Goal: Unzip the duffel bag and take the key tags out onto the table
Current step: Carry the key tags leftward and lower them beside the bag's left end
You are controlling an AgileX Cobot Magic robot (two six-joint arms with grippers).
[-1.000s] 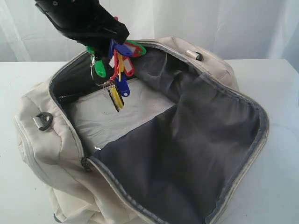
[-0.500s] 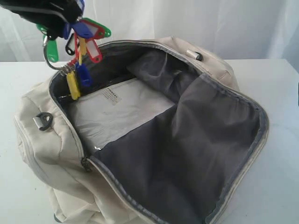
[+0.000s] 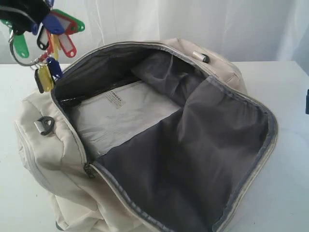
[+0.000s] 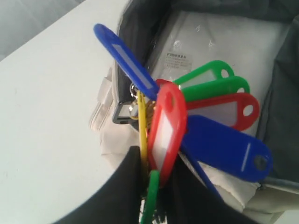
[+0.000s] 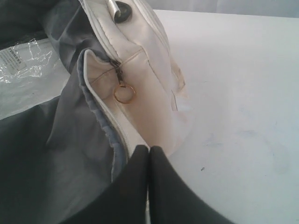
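Note:
The cream duffel bag [image 3: 43, 145] lies unzipped on the white table [image 3: 285, 159], its dark grey lining [image 3: 193, 164] spread wide. My left gripper [image 3: 24, 19] is shut on the key tags [image 3: 50, 36], holding the bunch in the air over the bag's far left corner, above the table edge of the bag. In the left wrist view the key tags [image 4: 205, 116] fan out in red, blue, green and yellow from my left gripper [image 4: 159, 172]. My right gripper [image 5: 149, 151] is shut on nothing beside the bag's right end; only a dark sliver [image 3: 307, 101] of that arm shows at the exterior view's right edge.
A clear plastic sleeve [image 3: 120, 116] lies flat inside the bag. A gold ring zipper pull [image 5: 124, 94] hangs at the bag's right end. A grey metal strap ring [image 3: 47, 124] sits on the left side. White curtain behind the table.
My left gripper has carried the key tags up and leftward, out of the bag's opening to beyond its left rim. The bag has not moved.

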